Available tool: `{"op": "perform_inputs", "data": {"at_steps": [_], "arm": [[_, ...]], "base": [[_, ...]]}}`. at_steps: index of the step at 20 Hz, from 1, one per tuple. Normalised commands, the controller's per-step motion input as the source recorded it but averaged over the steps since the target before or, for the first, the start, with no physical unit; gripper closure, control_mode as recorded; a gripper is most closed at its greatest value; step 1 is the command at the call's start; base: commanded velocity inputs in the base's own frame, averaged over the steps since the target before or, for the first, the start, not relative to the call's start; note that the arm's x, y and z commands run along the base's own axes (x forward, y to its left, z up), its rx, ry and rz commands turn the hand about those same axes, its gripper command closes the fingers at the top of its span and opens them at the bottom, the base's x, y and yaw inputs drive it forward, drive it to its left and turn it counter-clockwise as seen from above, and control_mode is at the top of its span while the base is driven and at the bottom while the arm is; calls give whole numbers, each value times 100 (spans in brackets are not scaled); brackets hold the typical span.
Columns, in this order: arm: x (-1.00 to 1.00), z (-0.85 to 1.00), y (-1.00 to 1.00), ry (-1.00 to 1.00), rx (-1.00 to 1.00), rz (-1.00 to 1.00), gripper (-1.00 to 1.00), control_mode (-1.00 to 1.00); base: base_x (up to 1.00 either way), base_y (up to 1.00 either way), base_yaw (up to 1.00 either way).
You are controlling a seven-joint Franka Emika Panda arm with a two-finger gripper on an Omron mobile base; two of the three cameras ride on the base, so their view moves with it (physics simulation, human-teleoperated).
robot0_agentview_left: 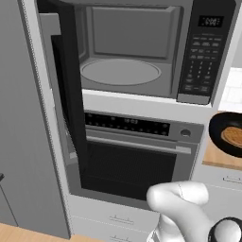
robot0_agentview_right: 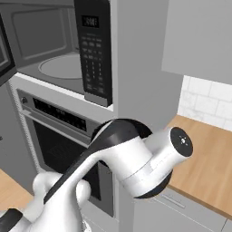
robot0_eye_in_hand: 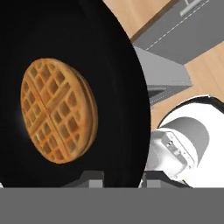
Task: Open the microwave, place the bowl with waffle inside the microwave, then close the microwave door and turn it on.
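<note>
1. While the microwave door (robot0_agentview_left: 68, 101) stands swung out to the left, the microwave (robot0_agentview_left: 142, 42) cavity is open with its turntable bare; opening is done.
2. Bowl with waffle (robot0_agentview_left: 228, 134) is held up at the right above the wooden table (robot0_agentview_left: 215, 158), well apart from the cavity; placing, closing and switching on remain.
3. In the hand view the bowl (robot0_eye_in_hand: 109, 87) is very close, waffle (robot0_eye_in_hand: 57, 111) centred. Gripper (robot0_eye_in_hand: 116, 177) fingertips flank the rim at the bottom edge; cannot tell whether they pinch it or stand spread.
4. Edges: the keypad panel (robot0_agentview_left: 203, 56) lies between bowl and cavity; the oven (robot0_agentview_left: 137, 151) sits below.
5. Room, as judged: a wide opening, but the carry must clear the panel and cabinet post.
</note>
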Motion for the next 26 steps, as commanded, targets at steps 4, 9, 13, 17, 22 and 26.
{"op": "perform_inputs", "data": {"at_steps": [4, 9, 13, 17, 22, 26], "arm": [[-19, 57, 100, -13, 3, 0, 100, -100], [-64, 34, 81, -18, 1, 1, 100, -100], [-38, 42, 100, -12, 0, 3, 100, -100], [-12, 52, 100, -11, 0, 2, 100, -100], [32, 39, 100, -5, -11, 2, 100, -100], [60, 50, 95, 22, -3, 0, 100, -100]], "base": [[0, 0, 0], [0, 0, 0], [0, 0, 0], [0, 0, 0], [0, 0, 0], [0, 0, 0]]}}
